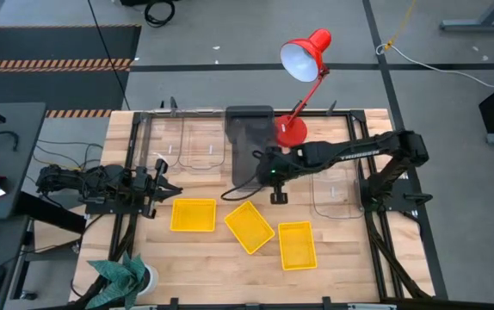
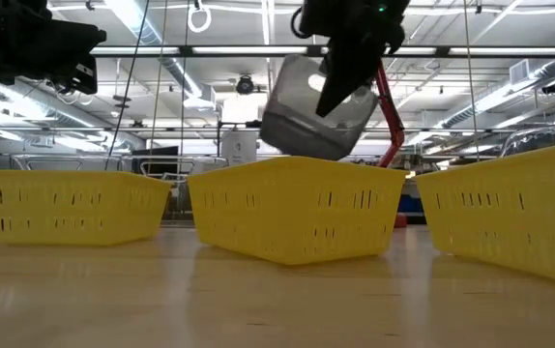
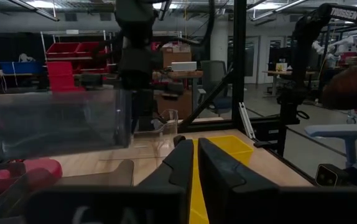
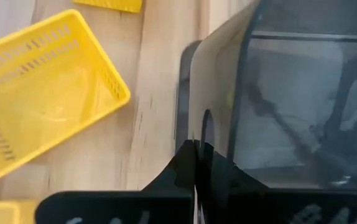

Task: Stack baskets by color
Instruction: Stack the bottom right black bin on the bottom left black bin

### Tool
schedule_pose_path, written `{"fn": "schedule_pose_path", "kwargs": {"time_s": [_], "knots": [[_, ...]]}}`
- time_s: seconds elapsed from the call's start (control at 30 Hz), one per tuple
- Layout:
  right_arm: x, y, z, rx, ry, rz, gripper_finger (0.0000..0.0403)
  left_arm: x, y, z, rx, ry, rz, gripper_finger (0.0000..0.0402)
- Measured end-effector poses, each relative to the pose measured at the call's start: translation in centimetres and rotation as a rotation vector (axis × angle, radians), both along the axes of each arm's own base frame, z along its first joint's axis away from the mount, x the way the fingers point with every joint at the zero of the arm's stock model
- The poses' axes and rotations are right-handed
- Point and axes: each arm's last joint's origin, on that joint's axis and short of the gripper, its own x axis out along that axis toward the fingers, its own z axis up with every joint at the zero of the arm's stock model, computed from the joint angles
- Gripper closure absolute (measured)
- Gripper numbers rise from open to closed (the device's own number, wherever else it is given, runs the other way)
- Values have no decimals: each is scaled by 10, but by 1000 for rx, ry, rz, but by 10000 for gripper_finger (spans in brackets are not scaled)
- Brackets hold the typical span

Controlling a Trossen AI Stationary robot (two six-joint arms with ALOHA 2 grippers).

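Observation:
Three yellow baskets [image 1: 194,215], [image 1: 249,226], [image 1: 297,244] lie in a row near the table's front. My right gripper [image 1: 274,181] is shut on a smoky grey basket [image 1: 249,153], which hangs tilted above the middle of the table [image 2: 306,121]. Below its far end a second dark grey basket [image 1: 249,115] lies on the table. Clear baskets sit at the far left [image 1: 200,142] and to the right [image 1: 337,194]. At the table's left edge my left gripper [image 1: 163,185] is shut on nothing, and it points level across the table [image 3: 195,168]. My right gripper pinches the grey basket's side wall at its rim [image 4: 204,127], near the end closest to the table's front. One finger is inside the basket and one outside. The fingers slant down from the table's right. The basket is lifted clear and tilted, hanging from the fingers [image 2: 340,82].
A red desk lamp [image 1: 303,58] stands with its base [image 1: 292,131] at the table's far middle, close behind the held basket. A green bundle [image 1: 122,275] lies at the near left corner. A black frame borders the table; bare wood shows in front of the yellow baskets.

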Motion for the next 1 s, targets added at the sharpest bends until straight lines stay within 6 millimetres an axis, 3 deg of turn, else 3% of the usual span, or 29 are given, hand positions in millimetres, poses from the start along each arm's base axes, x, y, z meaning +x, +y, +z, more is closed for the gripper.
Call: {"fn": "schedule_pose_path", "kwargs": {"time_s": [0.37, 1.0], "knots": [[62, -10, -17, 30, 114, -51, 399, 0, 0, 0, 0, 0, 0, 372], [62, -6, -42, 103, 258, -147, 395, 0, 0, 0, 0, 0, 0, 376]]}}
